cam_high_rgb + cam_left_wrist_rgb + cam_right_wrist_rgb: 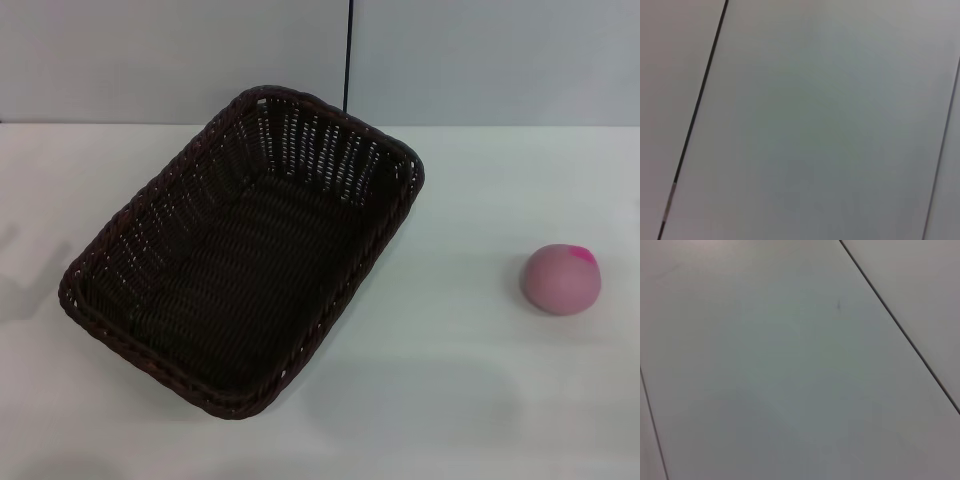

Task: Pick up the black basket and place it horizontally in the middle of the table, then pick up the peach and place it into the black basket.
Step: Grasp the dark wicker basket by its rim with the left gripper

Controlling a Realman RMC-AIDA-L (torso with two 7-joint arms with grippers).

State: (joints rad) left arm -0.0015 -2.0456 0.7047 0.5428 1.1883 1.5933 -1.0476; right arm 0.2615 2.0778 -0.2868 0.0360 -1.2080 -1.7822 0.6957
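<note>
The black basket [245,250] lies on the white table [450,380] left of the middle, turned diagonally, its long axis running from near left to far right. It is empty. The peach [561,279], dusty pink with a magenta spot on top, sits on the table at the right, well apart from the basket. Neither gripper shows in the head view. Both wrist views show only plain grey panels with thin dark seams.
A grey wall [480,60] with a dark vertical seam [349,55] stands behind the table's far edge. Bare white tabletop lies between the basket and the peach and along the front edge.
</note>
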